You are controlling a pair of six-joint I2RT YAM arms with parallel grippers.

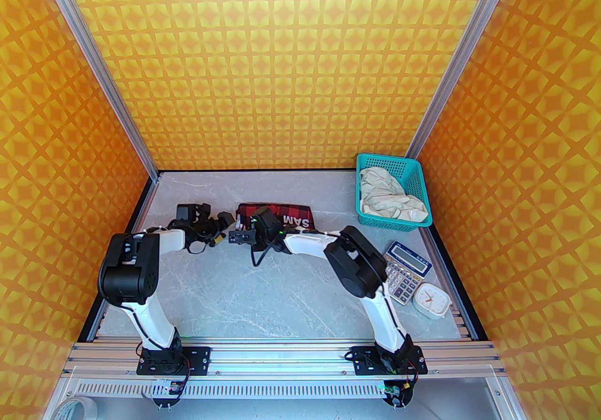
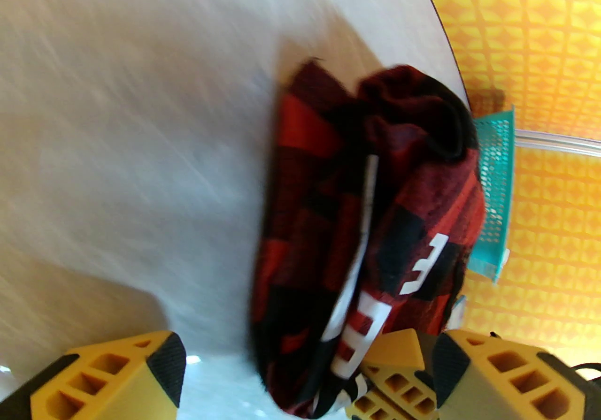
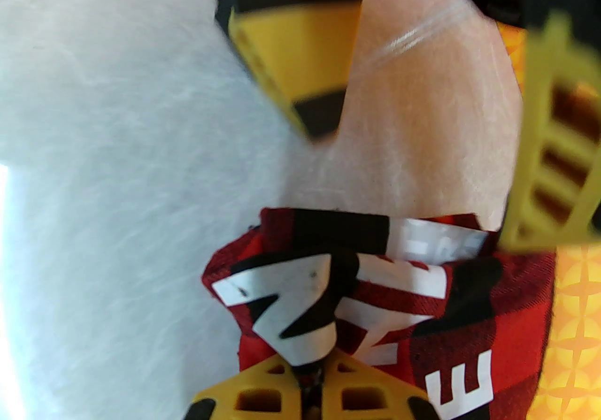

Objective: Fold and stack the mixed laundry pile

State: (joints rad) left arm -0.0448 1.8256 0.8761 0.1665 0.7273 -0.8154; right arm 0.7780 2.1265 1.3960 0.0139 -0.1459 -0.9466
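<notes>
The red-and-black check shirt [image 1: 281, 217] with white lettering lies bunched on the grey table [image 1: 263, 286] at the back middle. My right gripper [image 3: 310, 380] is shut on the shirt's [image 3: 375, 315] near left edge, with fabric pinched between its yellow fingers. My left gripper [image 2: 310, 362] stands wide open just left of that edge, its fingers [image 2: 117, 376] on either side of the shirt's [image 2: 366, 221] end. From above, the left gripper [image 1: 224, 226] and the right gripper [image 1: 237, 236] nearly meet. The cream garment [image 1: 389, 197] lies crumpled in the teal basket [image 1: 415, 174].
The teal basket stands at the back right corner. A grey calculator [image 1: 406, 270] and a small white clock [image 1: 431, 300] lie near the table's right edge. Orange patterned walls close in the table on three sides.
</notes>
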